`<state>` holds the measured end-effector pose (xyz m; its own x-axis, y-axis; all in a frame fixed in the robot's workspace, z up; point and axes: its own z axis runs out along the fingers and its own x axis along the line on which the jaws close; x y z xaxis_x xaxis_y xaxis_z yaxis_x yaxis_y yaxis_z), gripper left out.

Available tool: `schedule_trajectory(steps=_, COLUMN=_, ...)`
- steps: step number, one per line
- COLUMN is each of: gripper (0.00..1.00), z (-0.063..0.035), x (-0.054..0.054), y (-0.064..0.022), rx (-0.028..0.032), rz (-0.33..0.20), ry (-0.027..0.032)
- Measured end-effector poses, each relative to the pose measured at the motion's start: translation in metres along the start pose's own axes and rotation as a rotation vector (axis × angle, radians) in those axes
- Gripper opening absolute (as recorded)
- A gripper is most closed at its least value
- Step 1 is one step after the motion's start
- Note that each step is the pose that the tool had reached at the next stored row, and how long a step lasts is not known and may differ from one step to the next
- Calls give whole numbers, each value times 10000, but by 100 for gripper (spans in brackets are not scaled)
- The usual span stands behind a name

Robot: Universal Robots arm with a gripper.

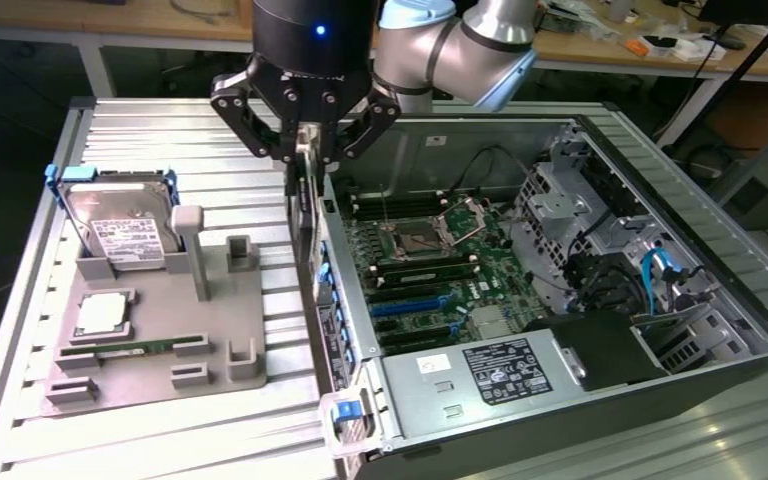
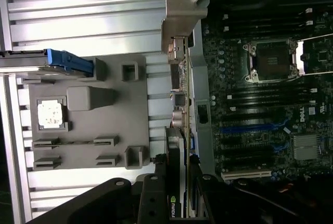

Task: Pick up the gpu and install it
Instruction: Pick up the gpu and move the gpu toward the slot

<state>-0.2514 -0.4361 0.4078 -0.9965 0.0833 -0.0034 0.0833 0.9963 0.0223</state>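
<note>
The black hand, partly closed, pinches the thin black gpu with its silver bracket by its upper edge. The card hangs upright at the open grey computer case's wall, beside the grey parts tray, probably so its connector edge faces down towards the green motherboard.

Bright even light glares off the ribbed table, the case interior darker, shadowed

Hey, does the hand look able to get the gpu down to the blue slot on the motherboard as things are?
Probably yes. The hand grips the gpu upright over the case's edge; the case lies open and nothing covers the blue slot.
</note>
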Motion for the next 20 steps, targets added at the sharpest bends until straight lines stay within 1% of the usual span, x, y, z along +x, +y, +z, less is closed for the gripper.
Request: schedule_trajectory(steps=20, gripper=27, z=2, x=-280, y=23, rx=-1, rz=0, ry=0)
